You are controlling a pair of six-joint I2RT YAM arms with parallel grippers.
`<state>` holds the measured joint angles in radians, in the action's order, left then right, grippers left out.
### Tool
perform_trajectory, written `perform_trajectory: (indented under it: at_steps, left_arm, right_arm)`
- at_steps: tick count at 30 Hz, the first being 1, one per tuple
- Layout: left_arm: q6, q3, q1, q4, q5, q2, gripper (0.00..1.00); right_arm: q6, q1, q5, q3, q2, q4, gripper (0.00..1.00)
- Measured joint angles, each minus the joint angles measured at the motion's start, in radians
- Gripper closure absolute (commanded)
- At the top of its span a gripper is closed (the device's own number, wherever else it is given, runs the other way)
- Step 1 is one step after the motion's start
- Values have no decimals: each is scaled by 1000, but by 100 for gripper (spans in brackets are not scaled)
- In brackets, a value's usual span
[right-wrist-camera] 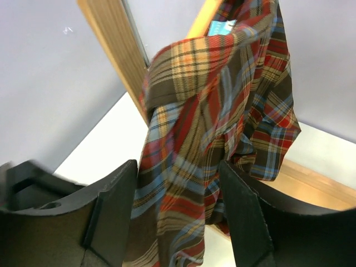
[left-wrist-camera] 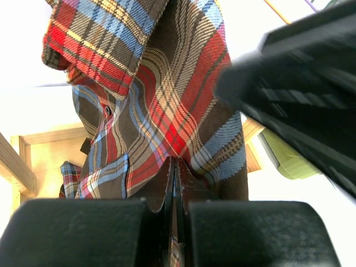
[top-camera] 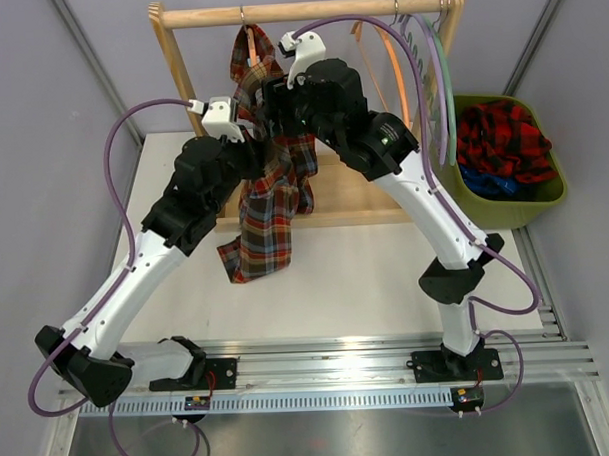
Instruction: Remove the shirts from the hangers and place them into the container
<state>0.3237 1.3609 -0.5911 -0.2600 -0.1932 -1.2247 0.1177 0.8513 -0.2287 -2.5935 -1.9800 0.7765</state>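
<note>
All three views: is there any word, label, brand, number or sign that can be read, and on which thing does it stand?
No text can be read in any view.
Pale blue label near the top of the tartan shirt, right wrist view: too blurred to read whether it bears any print.

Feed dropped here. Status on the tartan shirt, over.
Left tool shut on tartan shirt. Right tool open around the fabric. Shirt hangs at the rack; container holds the red-and-black shirt.
</note>
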Motion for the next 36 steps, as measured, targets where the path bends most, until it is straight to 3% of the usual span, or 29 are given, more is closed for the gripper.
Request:
perform_trajectory:
  at_steps: [8, 10, 15, 16, 20, 21, 26, 27, 30, 33, 34, 36]
  left_arm:
    - [6, -15, -1, 8, 5, 21, 100]
    - [7, -16, -1, 9, 7, 21, 100]
    - [16, -19, -1, 4, 25, 27, 100]
    - [17, -19, -3, -3, 29, 35, 100]
    - [17, -20, -18, -80, 32, 112, 100]
    - [17, -21, -21, -101, 32, 145, 99]
    - [17, -53, -24, -196, 25, 355, 76]
    - [19, -62, -24, -212, 23, 400, 62]
    - [35, -108, -24, -258, 21, 528, 43]
    - [56, -150, -24, -301, 21, 614, 36]
    - [63, -161, -24, -316, 22, 627, 28]
    - [72, -181, -24, -349, 26, 638, 21]
  right_arm:
    - [45, -61, 53, -14, -95, -9, 35]
    - [51, -63, 60, -17, -119, -9, 40]
    - [48, -62, 61, -18, -142, -10, 64]
    - [46, -61, 55, -18, -142, -8, 76]
    - [35, -62, 37, -17, -141, -9, 100]
    - [31, -62, 35, -11, -138, -10, 100]
    - [8, -62, 14, 70, -73, -29, 100]
    - [2, -62, 9, 86, -55, -32, 100]
    - [-22, -62, 4, 142, 10, -55, 100]
    - [-49, -62, 3, 196, 82, -85, 100]
    - [-59, -62, 2, 209, 106, -98, 100]
    - [-82, -62, 2, 225, 147, -122, 100]
